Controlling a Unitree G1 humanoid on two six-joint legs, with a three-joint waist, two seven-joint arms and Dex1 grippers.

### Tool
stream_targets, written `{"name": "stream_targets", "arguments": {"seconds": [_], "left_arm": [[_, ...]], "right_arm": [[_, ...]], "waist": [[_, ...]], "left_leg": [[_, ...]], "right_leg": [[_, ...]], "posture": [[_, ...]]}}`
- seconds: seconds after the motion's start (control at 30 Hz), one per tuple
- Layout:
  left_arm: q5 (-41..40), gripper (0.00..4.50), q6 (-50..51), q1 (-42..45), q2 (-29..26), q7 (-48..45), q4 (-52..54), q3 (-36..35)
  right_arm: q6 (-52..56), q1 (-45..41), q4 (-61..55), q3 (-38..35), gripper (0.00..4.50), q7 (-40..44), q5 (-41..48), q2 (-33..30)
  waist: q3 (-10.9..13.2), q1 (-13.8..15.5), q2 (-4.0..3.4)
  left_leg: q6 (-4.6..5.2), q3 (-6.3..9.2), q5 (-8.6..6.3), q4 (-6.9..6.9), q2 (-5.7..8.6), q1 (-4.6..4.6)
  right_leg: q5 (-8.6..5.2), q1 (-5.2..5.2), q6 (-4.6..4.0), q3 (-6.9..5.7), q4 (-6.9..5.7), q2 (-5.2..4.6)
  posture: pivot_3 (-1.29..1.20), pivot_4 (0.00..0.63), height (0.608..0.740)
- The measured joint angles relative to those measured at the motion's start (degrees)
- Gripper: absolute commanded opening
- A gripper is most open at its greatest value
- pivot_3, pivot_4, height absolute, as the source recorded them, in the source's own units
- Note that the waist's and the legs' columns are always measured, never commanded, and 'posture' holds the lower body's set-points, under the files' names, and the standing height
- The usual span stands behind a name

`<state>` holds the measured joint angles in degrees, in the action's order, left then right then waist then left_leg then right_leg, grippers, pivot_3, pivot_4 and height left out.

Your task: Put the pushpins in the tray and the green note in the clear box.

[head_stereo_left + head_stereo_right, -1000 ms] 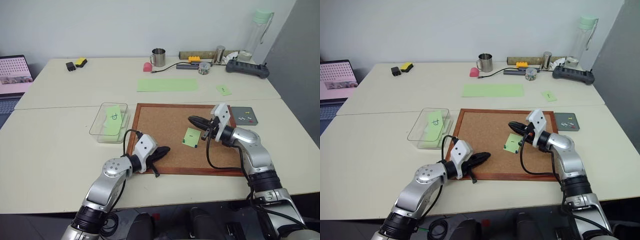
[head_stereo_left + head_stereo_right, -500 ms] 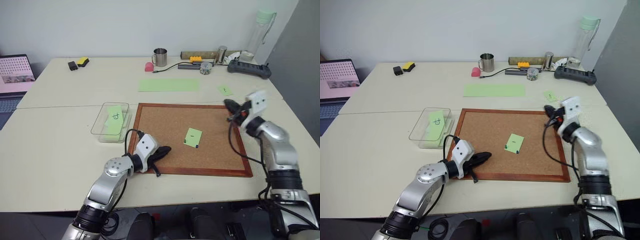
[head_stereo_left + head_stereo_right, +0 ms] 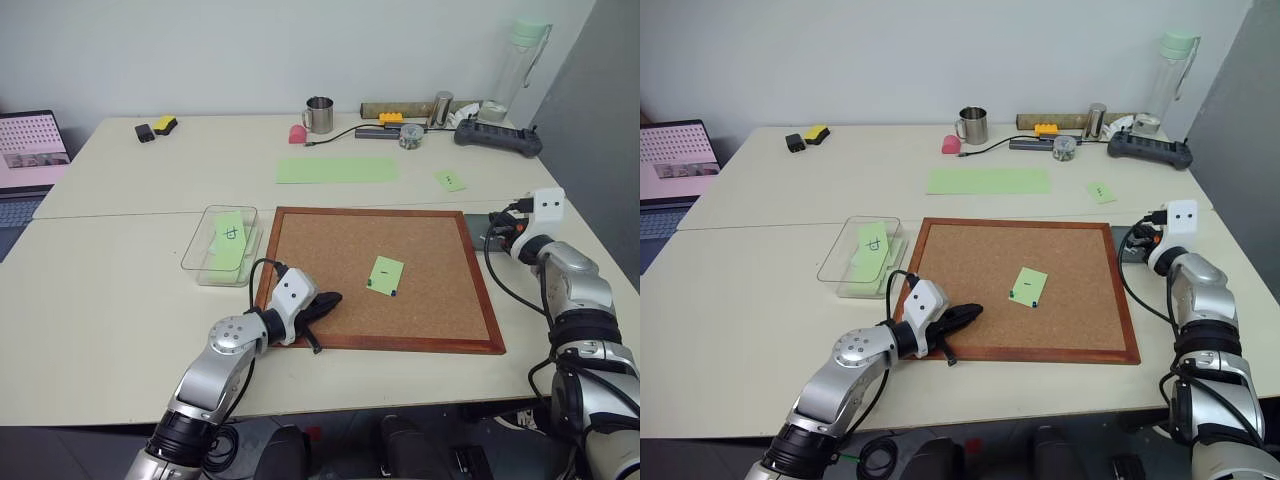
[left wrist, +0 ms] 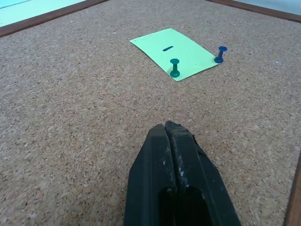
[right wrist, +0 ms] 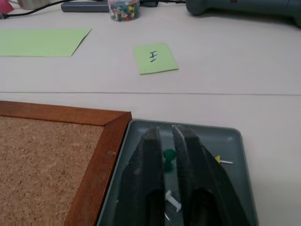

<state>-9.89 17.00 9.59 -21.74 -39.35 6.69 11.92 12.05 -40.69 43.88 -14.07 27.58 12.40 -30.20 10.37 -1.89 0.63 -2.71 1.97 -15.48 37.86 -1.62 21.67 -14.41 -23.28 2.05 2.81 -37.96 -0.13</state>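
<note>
Right gripper [image 5: 170, 146]: slightly parted over the tray [image 5: 235, 141], green pushpin [image 5: 168, 159] seen between fingers | Left gripper [image 4: 168, 129]: clenched, nothing held.

Office / desk workspace.
Two pale tables [image 3: 120, 300] pushed together against a plain white wall [image 3: 250, 50]; laptop [image 3: 28, 150] at the edge, power strip [image 3: 380, 131] with cable, steel mug [image 3: 318, 114], water bottle [image 3: 522, 62], cork board [image 3: 330, 250], sticky notes, jar of pushpins [image 3: 407, 136].
</note>
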Motion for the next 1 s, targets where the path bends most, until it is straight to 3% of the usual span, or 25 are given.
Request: {"name": "stream_targets", "arguments": {"seconds": [0.3,0.4,0.67,1.0], "left_arm": [[0.0,0.0,0.1,-0.9,-0.1,0.3,0.7,-0.5],[0.0,0.0,0.1,-0.9,-0.1,0.2,0.8,-0.6],[0.0,0.0,0.0,-0.2,-0.2,-0.2,-0.1,-0.4],[-0.1,0.0,-0.1,0.3,-0.3,-1.2,-0.6,-0.4]], "right_arm": [[-1.7,-0.4,1.1,-0.5,3.13,1.2,0.4,-1.1],[-1.7,2.2,-4.9,-0.2,3.73,3.6,0.6,-1.2],[0.3,19.4,-35.4,9.6,3.73,19.7,4.7,-1.9],[0.8,26.9,-47.4,18.5,3.73,22.3,4.6,2.6]], "waist": [[0.0,-0.2,0.0],[0.0,-0.1,0.0],[0.0,0.0,-0.06],[0.0,0.0,-0.05]], "left_leg": [[0.02,-0.04,-0.01,-0.02,-0.01,-0.01],[0.03,-0.02,-0.02,-0.02,-0.02,0.01],[0.04,0.06,-0.02,0.0,-0.03,0.0],[0.03,0.09,-0.02,0.03,-0.04,-0.01]], "right_leg": [[-0.01,-0.01,0.01,0.03,0.01,0.01],[-0.01,-0.02,0.02,0.02,0.01,0.02],[-0.03,-0.01,0.05,-0.06,-0.01,0.01],[-0.03,0.0,0.04,-0.09,0.0,0.05]], "posture": [[0.0,0.15,0.74],[0.0,0.15,0.74],[0.0,0.15,0.74],[0.0,0.15,0.74]]}}
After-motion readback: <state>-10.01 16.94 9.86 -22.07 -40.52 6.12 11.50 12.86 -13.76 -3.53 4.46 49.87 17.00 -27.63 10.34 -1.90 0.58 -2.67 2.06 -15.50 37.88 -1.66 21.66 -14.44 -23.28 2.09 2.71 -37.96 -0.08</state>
